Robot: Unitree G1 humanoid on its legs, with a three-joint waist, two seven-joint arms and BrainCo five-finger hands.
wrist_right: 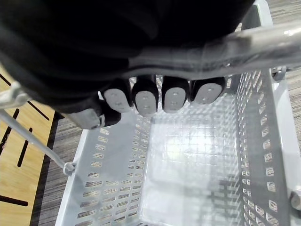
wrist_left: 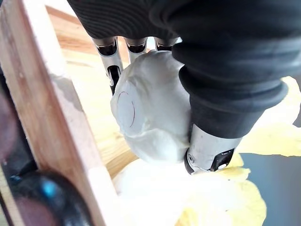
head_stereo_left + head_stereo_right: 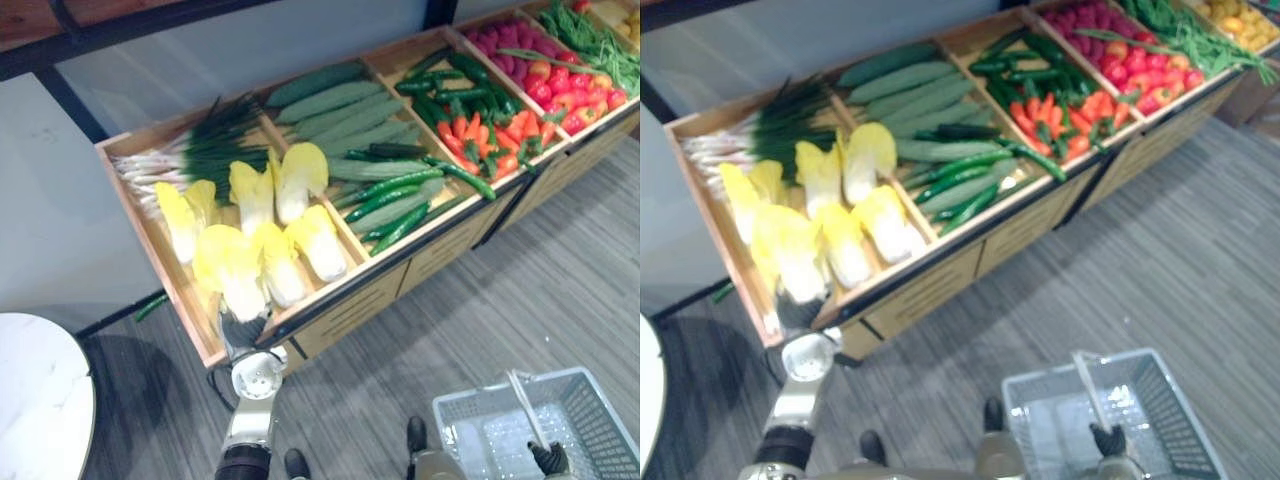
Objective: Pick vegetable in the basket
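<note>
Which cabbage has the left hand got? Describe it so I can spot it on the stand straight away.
On the long wooden stand, go to the end compartment on the robot's left, where spring onions lie behind a heap of yellow-leaved cabbages. The cabbage is the big one at the front. Unlike the rest, its white base sits inside the curled fingers of the left hand.

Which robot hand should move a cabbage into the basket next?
Left: the left robot hand grips the base of a pale yellow-white cabbage in the wooden crate; the right robot hand is curled round the handle of the grey plastic basket.
</note>
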